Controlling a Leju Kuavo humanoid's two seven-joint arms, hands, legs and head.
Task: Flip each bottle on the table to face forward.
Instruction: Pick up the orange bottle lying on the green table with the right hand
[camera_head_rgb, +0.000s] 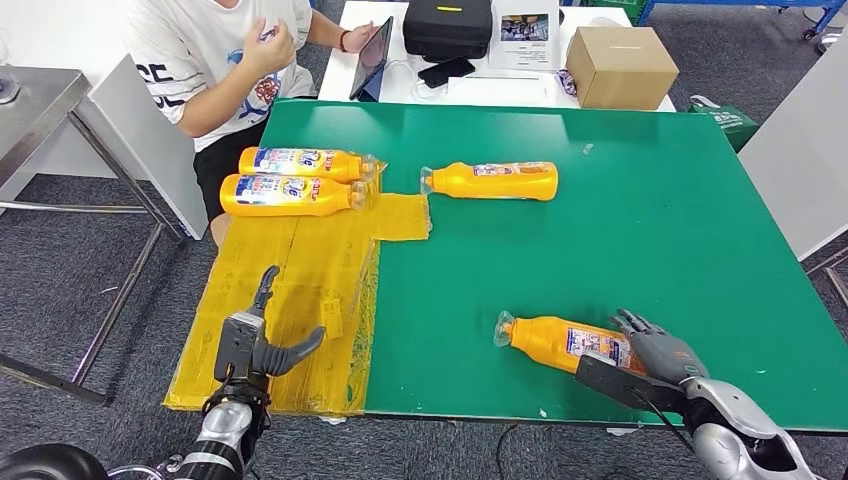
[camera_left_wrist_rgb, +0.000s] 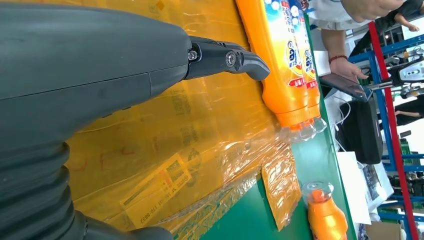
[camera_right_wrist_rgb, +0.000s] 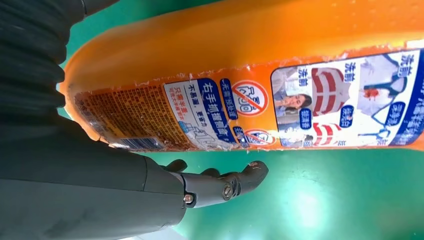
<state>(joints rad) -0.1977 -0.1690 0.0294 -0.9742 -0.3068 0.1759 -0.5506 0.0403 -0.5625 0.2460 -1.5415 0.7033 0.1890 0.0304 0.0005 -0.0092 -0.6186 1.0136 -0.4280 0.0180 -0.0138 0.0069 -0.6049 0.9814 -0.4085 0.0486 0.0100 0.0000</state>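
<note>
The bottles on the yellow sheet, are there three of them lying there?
No, just two bottles lie side by side on the yellow sheet; the other two lie on the green table.

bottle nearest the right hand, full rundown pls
The orange plastic bottle lies on its side on the green table near the front edge, its clear cap pointing toward the yellow sheet. A printed label with blue text and pictures faces up. The right hand rests against its base end.
</note>
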